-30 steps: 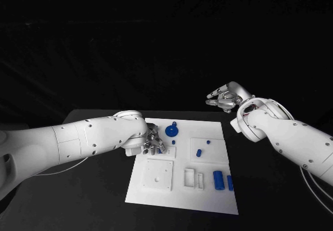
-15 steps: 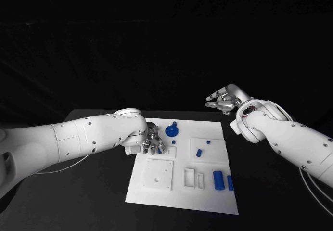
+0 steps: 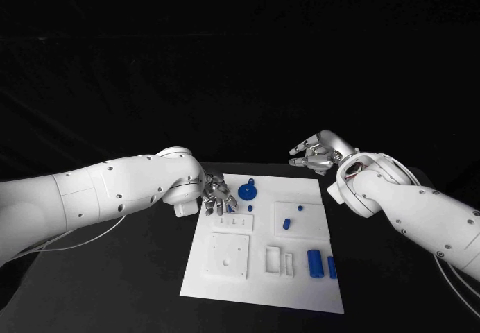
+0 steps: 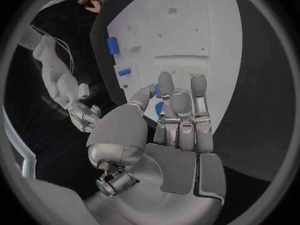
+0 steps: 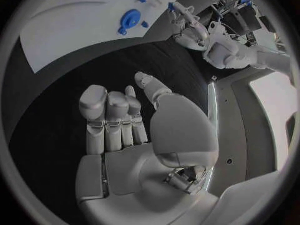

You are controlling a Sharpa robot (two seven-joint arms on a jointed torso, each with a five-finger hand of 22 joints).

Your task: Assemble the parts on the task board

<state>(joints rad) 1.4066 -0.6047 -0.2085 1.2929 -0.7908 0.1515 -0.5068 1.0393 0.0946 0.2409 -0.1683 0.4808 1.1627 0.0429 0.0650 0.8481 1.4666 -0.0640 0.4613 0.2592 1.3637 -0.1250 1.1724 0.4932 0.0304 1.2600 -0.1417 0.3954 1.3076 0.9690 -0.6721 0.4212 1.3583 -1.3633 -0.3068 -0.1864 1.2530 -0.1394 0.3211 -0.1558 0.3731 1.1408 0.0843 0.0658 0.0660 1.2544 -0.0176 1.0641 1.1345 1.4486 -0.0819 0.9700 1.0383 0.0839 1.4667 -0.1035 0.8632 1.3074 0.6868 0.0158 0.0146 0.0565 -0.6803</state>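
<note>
The white task board [image 3: 262, 284] lies in the middle of the black table. My left hand [image 3: 216, 199] hovers over the board's far left part and pinches a small blue part [image 3: 231, 206] at its fingertips; the right wrist view shows that hand [image 5: 189, 29] with the blue bit [image 5: 170, 6] at a fingertip. Just right of it a blue round part [image 3: 247, 189] sits on the board. A small blue peg [image 3: 300, 205], a blue piece [image 3: 286, 223] and two blue cylinders [image 3: 315, 261] lie further right. My right hand [image 3: 318, 152] hangs raised beyond the board's far right corner, fingers apart and empty.
White raised blocks with slots and holes [image 3: 229, 253] stand on the board's near left half, and a narrow slotted block [image 3: 275, 258] sits beside them. The black table [image 3: 130, 277] runs out on both sides of the board.
My left hand has risen a little and drawn toward the board's far edge with the small blue part. My right hand has shifted slightly left.
</note>
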